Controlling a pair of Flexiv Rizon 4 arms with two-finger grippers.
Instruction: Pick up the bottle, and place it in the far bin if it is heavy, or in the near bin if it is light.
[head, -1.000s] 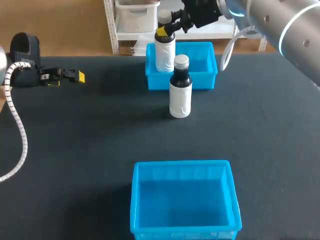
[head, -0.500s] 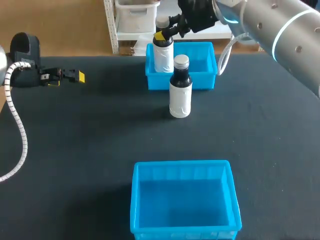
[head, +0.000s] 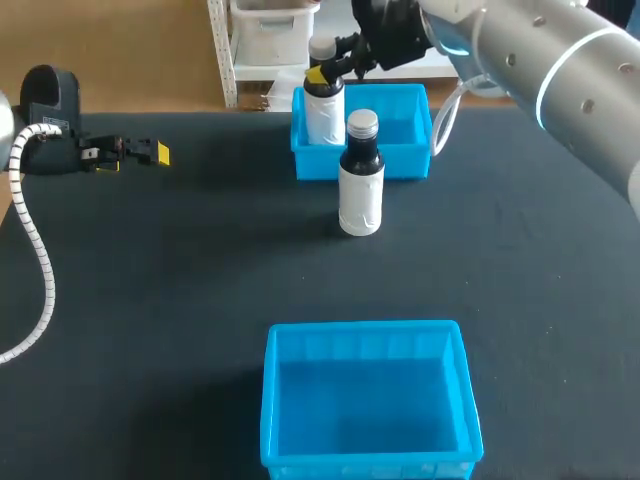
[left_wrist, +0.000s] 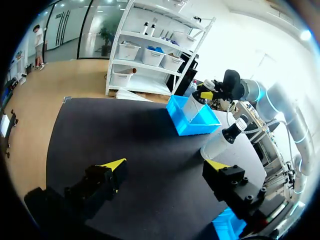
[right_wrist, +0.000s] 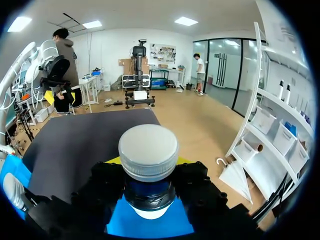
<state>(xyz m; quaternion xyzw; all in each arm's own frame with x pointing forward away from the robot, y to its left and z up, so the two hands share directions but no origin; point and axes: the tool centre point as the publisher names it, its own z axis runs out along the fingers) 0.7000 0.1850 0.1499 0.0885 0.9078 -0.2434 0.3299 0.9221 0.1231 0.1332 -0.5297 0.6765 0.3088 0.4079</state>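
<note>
Right gripper (head: 325, 68): was seen pinched on the neck of the held bottle (head: 323, 112), one finger at each side just below the grey cap (the right wrist view showed both dark fingers pressed against the neck).
Held bottle: white body, dark neck, kept roughly upright at the left part of the far bin (head: 408, 96); whether its base rested on the bin floor could not be told.
Far bin: blue, placed at the table's far edge, near the middle.
Standing bottle (head: 361, 180): the same type, set upright on the table (head: 150, 300) just in front of the far bin's front wall, apart from both grippers.
Near bin (head: 365, 331): blue, located at the near edge, well apart from the standing bottle.
Left gripper (left_wrist: 165, 167): fingers were spread wide with nothing between them; it was positioned low over the table's far left part, well apart from both bottles and both bins.
Right arm: was brought in from the far right corner, reaching past the far bin to its left part.
</note>
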